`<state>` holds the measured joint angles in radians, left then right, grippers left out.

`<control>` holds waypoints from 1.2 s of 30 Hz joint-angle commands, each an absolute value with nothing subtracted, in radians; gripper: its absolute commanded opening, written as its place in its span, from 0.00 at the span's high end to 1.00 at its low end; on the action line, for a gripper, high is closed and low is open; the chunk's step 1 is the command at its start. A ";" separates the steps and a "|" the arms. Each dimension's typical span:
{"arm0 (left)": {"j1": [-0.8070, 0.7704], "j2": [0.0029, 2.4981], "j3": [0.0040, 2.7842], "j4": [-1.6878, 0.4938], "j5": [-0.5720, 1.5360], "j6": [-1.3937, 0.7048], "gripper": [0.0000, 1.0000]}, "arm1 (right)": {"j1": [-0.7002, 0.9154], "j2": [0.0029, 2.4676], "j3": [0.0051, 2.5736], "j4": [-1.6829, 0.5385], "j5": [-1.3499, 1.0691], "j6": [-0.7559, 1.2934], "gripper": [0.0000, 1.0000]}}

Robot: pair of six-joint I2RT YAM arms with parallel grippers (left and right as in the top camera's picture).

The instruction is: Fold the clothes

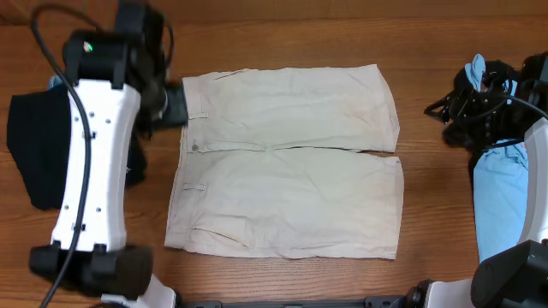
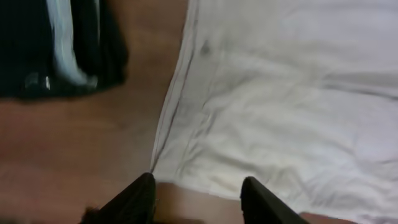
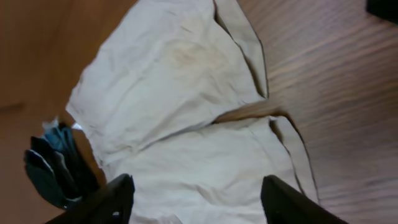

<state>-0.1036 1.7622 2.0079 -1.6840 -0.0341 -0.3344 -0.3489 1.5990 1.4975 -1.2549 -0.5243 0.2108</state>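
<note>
Beige shorts [image 1: 287, 162] lie flat between black garment [image 1: 34, 158] and blue garment [image 1: 499, 201]; left tool [image 2: 198, 200] and right tool [image 3: 199, 202] both spread.

A: Centre, the shorts [image 1: 287, 158]: plain pale beige throughout, greyer in the creases. Beneath, the tabletop [image 1: 282, 34]: reddish-brown wood with fine darker grain.

B: And at the edges?

A: Left, a black garment [image 1: 34, 145], with a whitish streak in the left wrist view. Right, a light blue garment [image 1: 497, 201]. Left arm [image 1: 90, 162]: white shell, black joints. Left claw [image 2: 199, 182] and right claw [image 3: 198, 182]: black.
</note>
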 commanded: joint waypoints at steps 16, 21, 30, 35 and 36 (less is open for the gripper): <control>-0.110 1.563 0.902 -1.302 0.204 -0.619 0.36 | -0.348 1.596 1.230 -1.193 -0.464 0.178 0.25; -0.110 1.551 0.818 -1.216 0.194 -0.672 0.17 | -0.348 1.596 1.230 -1.180 -0.464 0.173 0.25; -0.110 1.551 0.700 -1.067 0.122 -0.783 0.48 | -0.348 1.596 1.230 -1.180 -0.464 0.166 0.25; -0.110 1.551 0.701 -1.007 0.092 -0.743 0.67 | -0.348 1.596 1.230 -1.179 -0.460 0.159 0.25; -0.110 1.551 0.704 -0.994 0.108 -0.713 0.69 | -0.348 1.596 1.230 -1.179 -0.459 0.159 0.25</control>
<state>-0.1051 1.5597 0.7067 -1.0248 0.1303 -0.7563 -0.3489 1.5997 1.2350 -1.1851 -0.4660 0.1749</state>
